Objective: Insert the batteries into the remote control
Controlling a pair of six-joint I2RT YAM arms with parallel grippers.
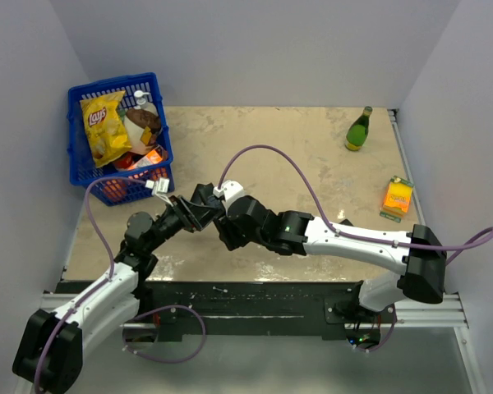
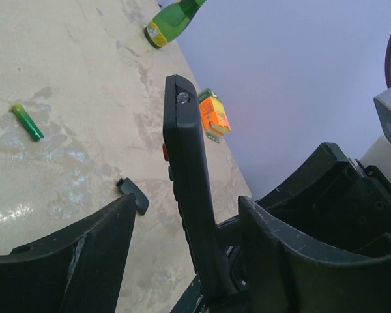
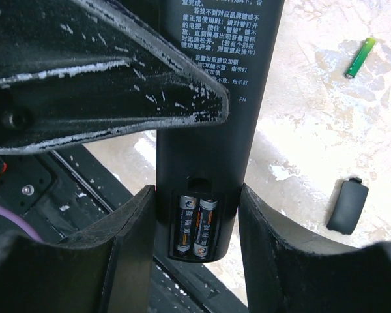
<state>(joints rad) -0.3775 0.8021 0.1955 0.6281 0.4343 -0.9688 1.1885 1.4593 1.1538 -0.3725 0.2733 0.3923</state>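
right hand (image 3: pixel 197 192) clamped on base of remote control (image 3: pixel 205 147); two batteries (image 3: pixel 197 226) seated in its bay. left hand (image 2: pixel 186 202) straddles it, fingers (image 2: pixel 85 251) apart: close squarely on its flanks, no tilt. back cover (image 3: pixel 347 206) lies beyond it on tabletop (image 3: pixel 300 163)

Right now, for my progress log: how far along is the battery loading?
Done: two batteries sit in the remote control's open compartment. In hand: right gripper clamps it, left gripper straddles it, open. Left: the back cover lies on the table, unfitted.
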